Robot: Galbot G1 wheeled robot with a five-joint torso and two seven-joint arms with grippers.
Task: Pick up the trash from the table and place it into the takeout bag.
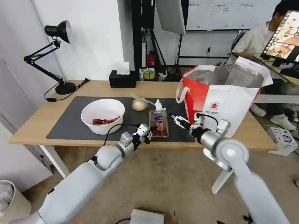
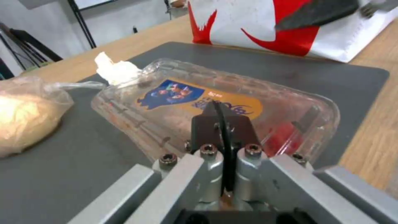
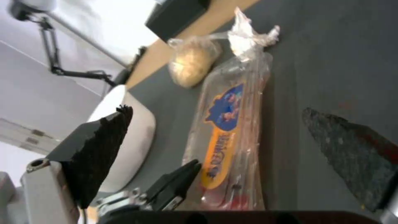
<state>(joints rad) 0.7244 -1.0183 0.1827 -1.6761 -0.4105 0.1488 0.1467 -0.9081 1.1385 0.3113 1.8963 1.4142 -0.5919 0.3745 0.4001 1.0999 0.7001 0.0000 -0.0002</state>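
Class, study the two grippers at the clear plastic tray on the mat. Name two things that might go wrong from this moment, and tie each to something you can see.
1. The left gripper sits at the near end of the clear hinged tray; the thin plastic may buckle or slip.
2. The crumpled tissue touches the tray's far end, so lifting could drag it along.
3. The right gripper, open beside the tray, is close to the takeout bag and might bump it.

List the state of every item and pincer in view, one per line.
Clear hinged tray: closed, flat on the mat.
White bowl: upright, red scraps inside.
Knotted bag: tied, lying on the mat.
Crumpled tissue: at the tray's far end.
Takeout bag: upright, mouth open.
Left pincer: shut, at the tray's near edge.
Right pincer: open, beside the tray.
Desk lamp: off.
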